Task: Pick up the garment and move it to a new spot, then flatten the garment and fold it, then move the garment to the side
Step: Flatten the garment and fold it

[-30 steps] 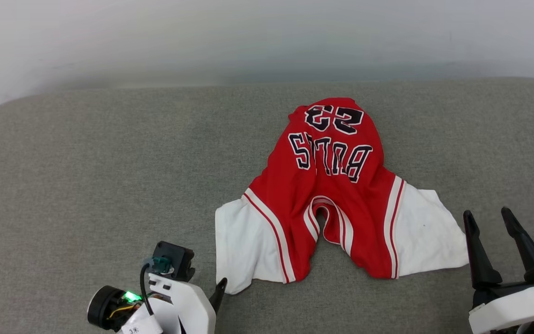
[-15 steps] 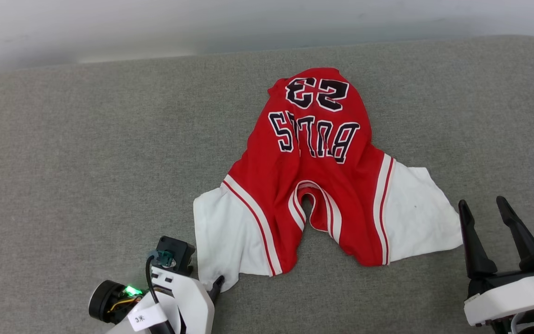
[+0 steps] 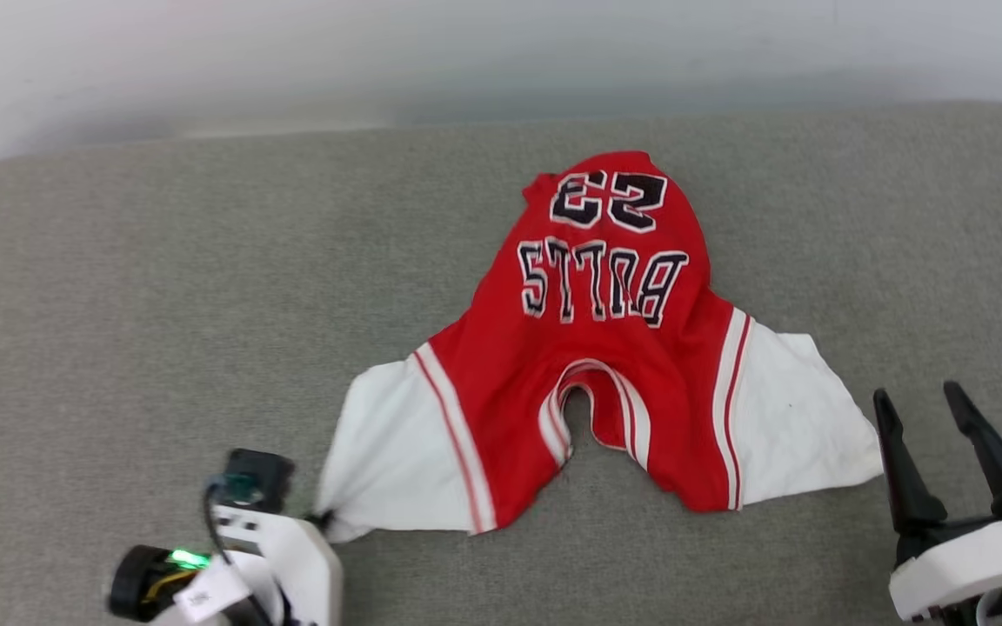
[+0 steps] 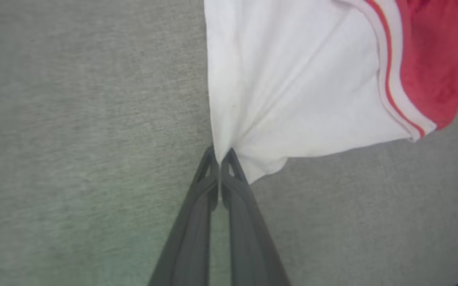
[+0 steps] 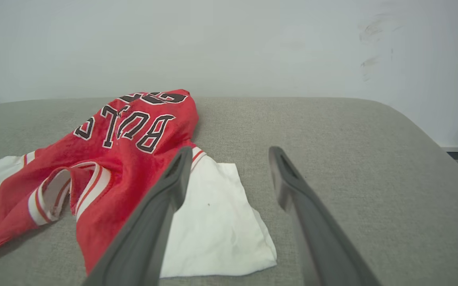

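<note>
Pinching the garment (image 3: 614,365), left hand (image 4: 220,153)

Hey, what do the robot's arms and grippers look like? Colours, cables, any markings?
The left gripper and right gripper each have two long, dark, tapering fingers on a white housing. The left wrist carries a black box, a thin black cable, a green light, a round black part and a small white label with print too small to read.

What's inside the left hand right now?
The left hand pinches a corner of the garment, its white sleeve. How far the fabric reaches between the fingers is hidden.
</note>
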Available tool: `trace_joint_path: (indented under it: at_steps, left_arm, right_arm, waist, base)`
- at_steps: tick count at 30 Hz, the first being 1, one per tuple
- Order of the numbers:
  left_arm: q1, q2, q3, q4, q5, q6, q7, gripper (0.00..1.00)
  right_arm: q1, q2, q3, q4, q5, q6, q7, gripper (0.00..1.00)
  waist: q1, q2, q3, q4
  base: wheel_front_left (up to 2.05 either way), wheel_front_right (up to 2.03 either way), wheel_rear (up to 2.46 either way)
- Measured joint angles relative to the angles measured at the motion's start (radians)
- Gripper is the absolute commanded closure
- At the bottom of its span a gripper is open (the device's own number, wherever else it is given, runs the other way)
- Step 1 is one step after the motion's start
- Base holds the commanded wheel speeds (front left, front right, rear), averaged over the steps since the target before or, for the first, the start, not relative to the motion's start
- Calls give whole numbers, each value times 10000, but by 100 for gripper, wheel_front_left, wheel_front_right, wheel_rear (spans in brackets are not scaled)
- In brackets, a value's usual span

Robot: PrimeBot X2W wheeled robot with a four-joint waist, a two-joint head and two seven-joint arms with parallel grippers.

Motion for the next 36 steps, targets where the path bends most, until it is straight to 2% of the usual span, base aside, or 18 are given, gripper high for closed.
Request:
trace_joint_path:
  at_steps: [4, 9, 14, 17, 22, 25, 31, 36]
  left_arm:
    - [70, 424, 594, -481, 40, 270, -621, 100]
    - [256, 915, 1118, -1649, 8, 508, -853, 100]
    - [374, 1429, 1478, -2989, 50, 685, -842, 100]
    - [397, 1661, 1609, -3741, 102, 773, -752, 100]
    - [389, 1687, 1601, -4734, 104, 830, -585, 100]
    - [277, 1693, 1532, -5087, 213, 892, -500, 100]
    - [22, 1590, 1342, -5402, 332, 888, -435, 100]
    - [-45, 1360, 1137, -5405, 337, 872, -410, 100]
  right_arm:
    - [321, -171, -138, 194, 115, 0, 725, 0]
    - [538, -594, -493, 328, -165, 0, 2353, 0]
    - [420, -593, -991, 326, -111, 0, 4976, 0]
    - [182, -909, -1001, 138, -84, 2, 6508, 0]
    - [-402, -1177, -951, 142, -56, 0, 8073, 0]
    - [-705, -1151, -980, 351, -107, 2, 8575, 0]
    - [-1134, -1101, -1174, 1206, -368, 2, 8790, 0]
    - [-1220, -1095, -945, 1647, -27, -31, 8909, 0]
  waist:
    - [0, 0, -355, 243]
    - [0, 0, -602, 620]
    - [0, 0, -476, 855]
    - [-1, 0, -278, 966]
    - [0, 0, 74, 1184]
    - [-1, 0, 283, 1343]
    - [0, 0, 647, 1672]
    - [-1, 0, 884, 1853]
  base:
    - [0, 0, 0]
    - [0, 0, 0]
    - [0, 0, 0]
    - [0, 0, 0]
    - [0, 0, 0]
    - [0, 0, 0]
    - [0, 0, 0]
    - [0, 0, 0]
